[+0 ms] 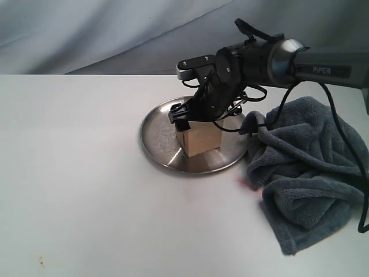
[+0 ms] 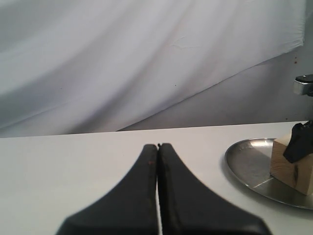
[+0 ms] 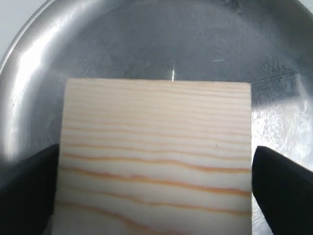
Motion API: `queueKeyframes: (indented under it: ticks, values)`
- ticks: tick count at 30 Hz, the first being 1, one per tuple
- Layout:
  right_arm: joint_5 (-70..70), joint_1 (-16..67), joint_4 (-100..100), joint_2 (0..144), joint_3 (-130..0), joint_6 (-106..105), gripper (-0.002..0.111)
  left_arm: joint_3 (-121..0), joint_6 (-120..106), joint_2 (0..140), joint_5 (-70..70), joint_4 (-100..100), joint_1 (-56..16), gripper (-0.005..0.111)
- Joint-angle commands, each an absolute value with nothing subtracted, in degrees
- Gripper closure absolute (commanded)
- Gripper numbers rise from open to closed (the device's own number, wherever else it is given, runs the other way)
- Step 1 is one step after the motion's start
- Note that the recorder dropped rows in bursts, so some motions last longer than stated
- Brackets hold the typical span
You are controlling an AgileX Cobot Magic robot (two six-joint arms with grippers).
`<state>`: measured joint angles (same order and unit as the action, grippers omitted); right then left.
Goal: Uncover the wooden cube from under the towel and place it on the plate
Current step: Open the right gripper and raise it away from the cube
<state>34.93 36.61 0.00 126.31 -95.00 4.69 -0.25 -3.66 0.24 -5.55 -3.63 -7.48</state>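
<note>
The wooden cube (image 1: 200, 140) stands on the silver plate (image 1: 158, 144), grain lines showing on its top face (image 3: 156, 147). My right gripper (image 1: 202, 120) is directly over it, its fingers (image 3: 283, 186) straddling the cube's two sides. One finger meets the cube's edge, while a thin strip of plate (image 3: 146, 44) shows between the other and the cube. The grey-blue towel (image 1: 305, 173) lies crumpled to the right of the plate, off the cube. My left gripper (image 2: 158, 146) is shut and empty over bare table, with the plate (image 2: 249, 166) and cube (image 2: 288, 166) off to its side.
The white table (image 1: 86, 190) spreads left and in front of the plate. A grey cloth backdrop (image 1: 115, 29) hangs behind. The right arm's cables (image 1: 253, 124) trail onto the towel's near edge.
</note>
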Motion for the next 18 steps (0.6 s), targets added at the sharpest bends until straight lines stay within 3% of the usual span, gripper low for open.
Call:
queueKeyframes:
  ticks: [1, 8, 18]
  values:
    - [32.39, 36.86, -2.33, 123.14, -95.39, 4.52, 0.014, 0.00, -3.52, 0.00, -4.94, -3.77, -7.36, 0.107]
    - [28.01, 38.11, -5.83, 114.59, -88.54, 4.32, 0.014, 0.00, -3.52, 0.00, -4.94, -3.77, -7.36, 0.107]
    - [0.74, 34.91, -5.79, 89.67, -55.36, 0.82, 0.025, 0.00, -3.52, 0.00, -4.94, -3.77, -7.36, 0.107]
